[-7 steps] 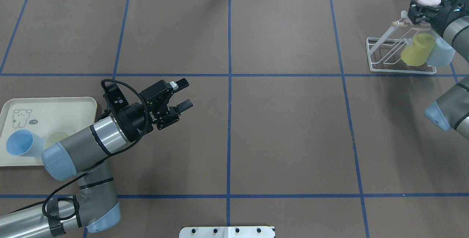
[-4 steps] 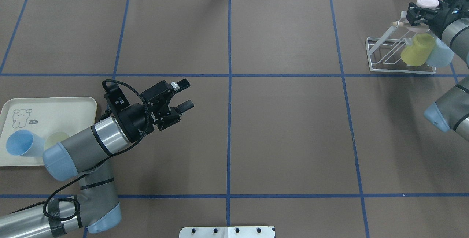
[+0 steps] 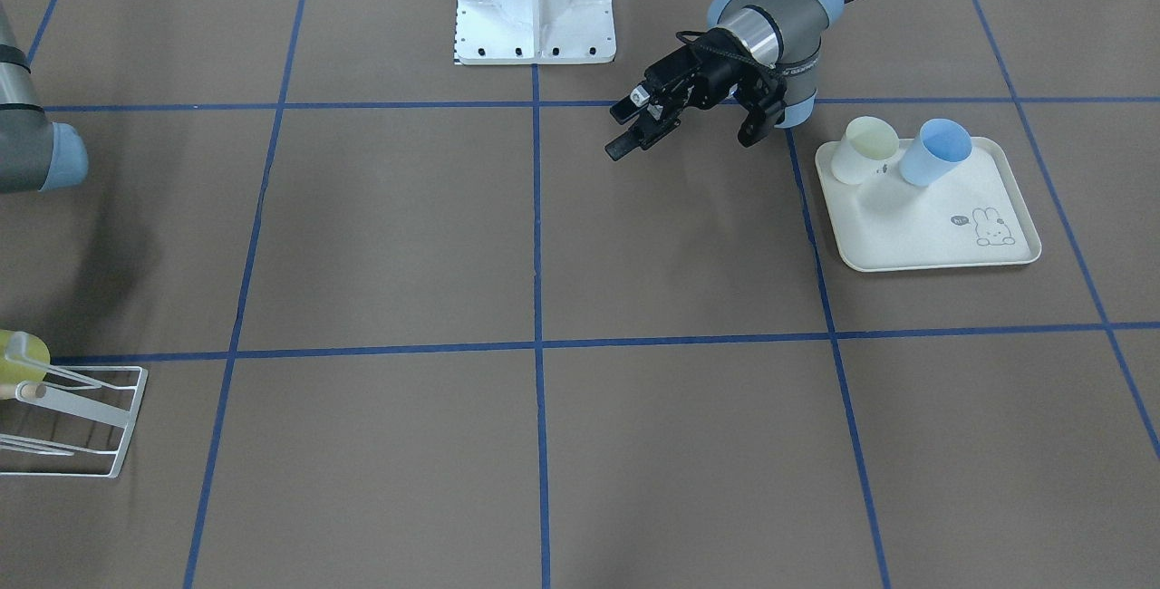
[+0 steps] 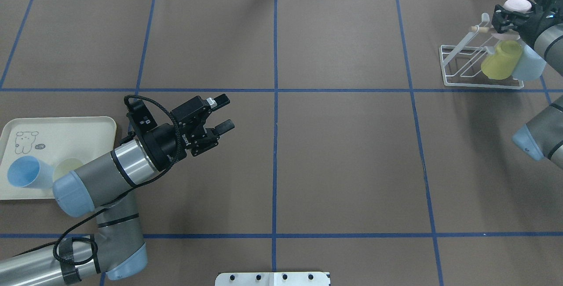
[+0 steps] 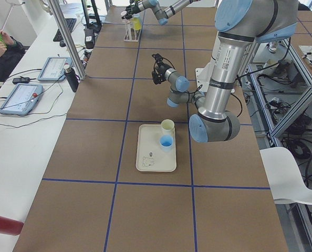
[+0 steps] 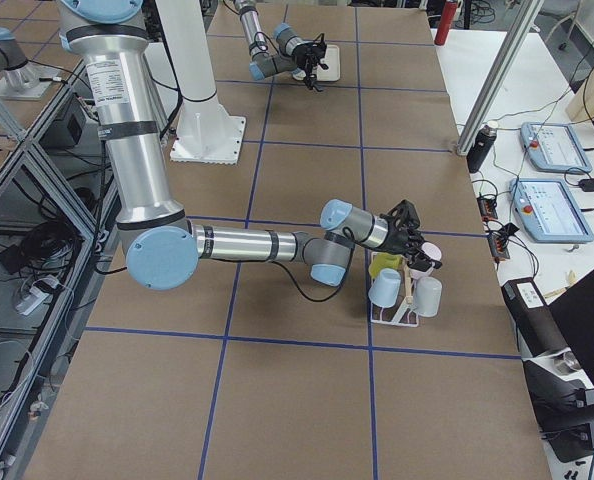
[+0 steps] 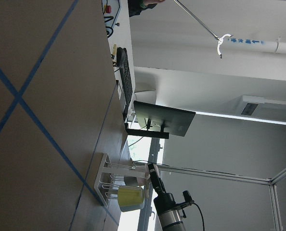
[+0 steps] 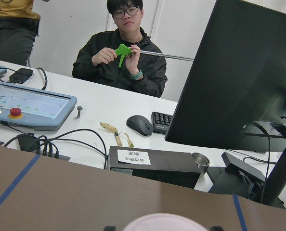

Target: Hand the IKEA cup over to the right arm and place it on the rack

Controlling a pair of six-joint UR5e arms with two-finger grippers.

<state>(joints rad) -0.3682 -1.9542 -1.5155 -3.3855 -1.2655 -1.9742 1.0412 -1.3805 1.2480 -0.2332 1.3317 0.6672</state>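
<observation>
Overhead exterior: over 1 second the right gripper [image 4: 506, 15], clamped on the pale pink IKEA cup [image 4: 518, 3], has stayed nearly still above the rack [image 4: 457, 64]. Grasp complete; placement judged imminent. Left gripper [image 4: 222, 112] hangs spread and empty, well apart.

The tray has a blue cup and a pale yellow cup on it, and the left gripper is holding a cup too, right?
No: the left gripper is open and empty, as the overhead exterior view shows. The tray does hold the blue cup and pale yellow cup.
</observation>
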